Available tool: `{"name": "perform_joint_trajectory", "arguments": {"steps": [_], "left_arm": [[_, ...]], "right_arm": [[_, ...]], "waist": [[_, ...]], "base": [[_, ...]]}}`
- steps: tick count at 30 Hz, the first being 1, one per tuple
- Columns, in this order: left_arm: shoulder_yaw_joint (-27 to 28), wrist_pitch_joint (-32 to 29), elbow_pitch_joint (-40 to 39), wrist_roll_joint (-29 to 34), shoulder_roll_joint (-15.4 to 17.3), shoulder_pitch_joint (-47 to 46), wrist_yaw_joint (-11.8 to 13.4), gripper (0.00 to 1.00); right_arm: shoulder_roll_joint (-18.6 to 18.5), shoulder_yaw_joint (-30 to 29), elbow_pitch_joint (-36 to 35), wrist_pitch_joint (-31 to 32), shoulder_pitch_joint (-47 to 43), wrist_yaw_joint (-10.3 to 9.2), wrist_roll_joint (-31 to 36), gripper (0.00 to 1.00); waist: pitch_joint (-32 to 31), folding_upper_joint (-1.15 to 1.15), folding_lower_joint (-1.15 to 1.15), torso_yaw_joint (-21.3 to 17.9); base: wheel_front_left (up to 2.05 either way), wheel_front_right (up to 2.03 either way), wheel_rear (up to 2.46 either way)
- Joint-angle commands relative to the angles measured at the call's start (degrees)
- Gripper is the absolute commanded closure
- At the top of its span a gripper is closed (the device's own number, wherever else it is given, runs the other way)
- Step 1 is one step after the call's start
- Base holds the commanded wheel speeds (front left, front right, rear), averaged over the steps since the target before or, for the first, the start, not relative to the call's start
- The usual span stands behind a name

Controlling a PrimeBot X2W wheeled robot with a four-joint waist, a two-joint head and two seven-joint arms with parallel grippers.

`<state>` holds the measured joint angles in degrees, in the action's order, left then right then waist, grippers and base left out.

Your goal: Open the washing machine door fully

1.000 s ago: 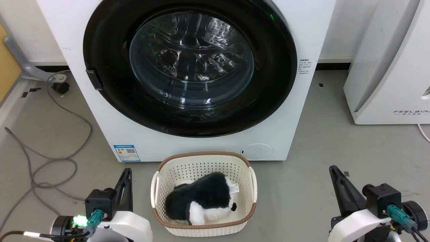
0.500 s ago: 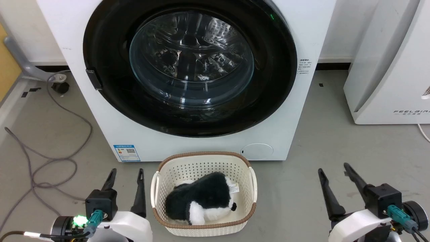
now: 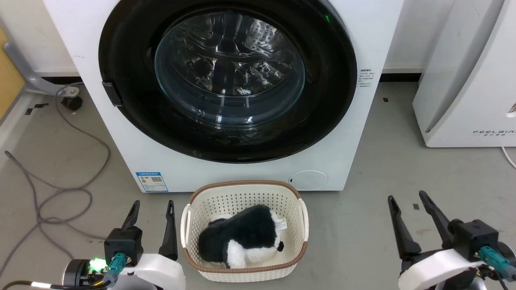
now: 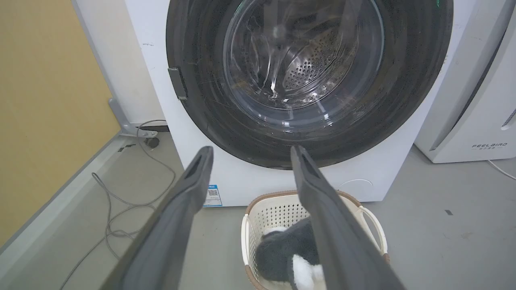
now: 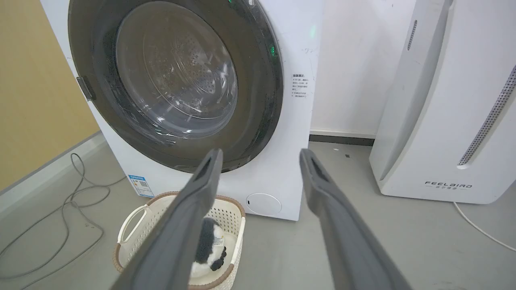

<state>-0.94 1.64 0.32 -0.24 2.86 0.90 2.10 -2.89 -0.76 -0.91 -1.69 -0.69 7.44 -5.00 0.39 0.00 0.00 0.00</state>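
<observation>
The left gripper (image 3: 153,205) and right gripper (image 3: 406,197) rest with fingers spread and empty, apparently ready to reach. The washing machine door (image 3: 227,80) stands closed well ahead, beyond the laundry basket (image 3: 242,201) between them.

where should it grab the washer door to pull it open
Likely take the door by its right rim, coming from the right: the small dark block on its left rim looks like the hinge, and the glass middle is smooth.

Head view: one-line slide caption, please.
Left gripper and right gripper, both open, flank a basket holding a plush toy before the washing machine, door shut.
</observation>
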Motion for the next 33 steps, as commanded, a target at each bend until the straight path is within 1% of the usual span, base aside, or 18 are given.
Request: {"name": "perform_joint_trajectory", "arguments": {"steps": [1, 5, 9, 16, 23, 28, 33], "left_arm": [[-0.18, 0.59, -0.03, -0.48, 0.01, -0.60, 0.58, 0.00], [-0.38, 1.07, -0.07, -0.56, 0.01, -0.81, 1.04, 0.00], [-0.51, 1.54, -0.13, -0.57, 0.01, -1.09, 1.42, 0.00], [-0.89, 2.38, -0.36, -0.66, 0.01, -1.73, 2.15, 0.00], [-1.42, 3.22, -0.75, -0.71, 0.01, -2.92, 2.87, 0.00], [-1.82, 3.82, -1.19, -0.65, 0.01, -4.13, 3.35, 0.00], [-2.13, 4.41, -1.82, -0.57, 0.01, -5.48, 3.86, 0.00]], "right_arm": [[0.00, -0.22, -0.54, -0.55, 0.23, 0.01, -1.28, 1.00], [0.00, -0.59, -0.47, -1.03, 0.57, 0.01, -5.01, 1.00], [0.00, -0.93, 0.18, -1.51, 1.43, 0.01, -10.29, 1.00], [0.00, -2.89, 3.35, -1.60, 4.66, 0.01, -26.08, 1.00], [-0.47, -6.97, 7.97, 2.15, 9.85, 0.01, -37.60, 1.00], [-2.01, -9.19, 11.79, 3.26, 14.44, 0.02, -43.90, 1.00], [-3.92, -10.46, 15.40, 2.83, 19.91, 0.02, -47.93, 1.00]], "waist": [[0.05, 0.00, 0.00, 0.02], [0.24, 0.00, 0.00, 0.06], [0.52, 0.00, 0.00, 0.10], [1.47, 0.00, 0.00, 0.38], [3.36, 0.00, 0.00, 1.00], [5.04, 0.00, 0.00, 1.62], [7.23, 0.00, 0.00, 2.19]], "base": [[0.00, 0.00, 0.00], [0.00, 0.00, 0.00], [0.00, 0.00, 0.00], [0.00, 0.00, 0.00], [0.00, 0.00, 0.00], [0.00, 0.00, 0.00], [0.00, 0.00, 0.00]]}}
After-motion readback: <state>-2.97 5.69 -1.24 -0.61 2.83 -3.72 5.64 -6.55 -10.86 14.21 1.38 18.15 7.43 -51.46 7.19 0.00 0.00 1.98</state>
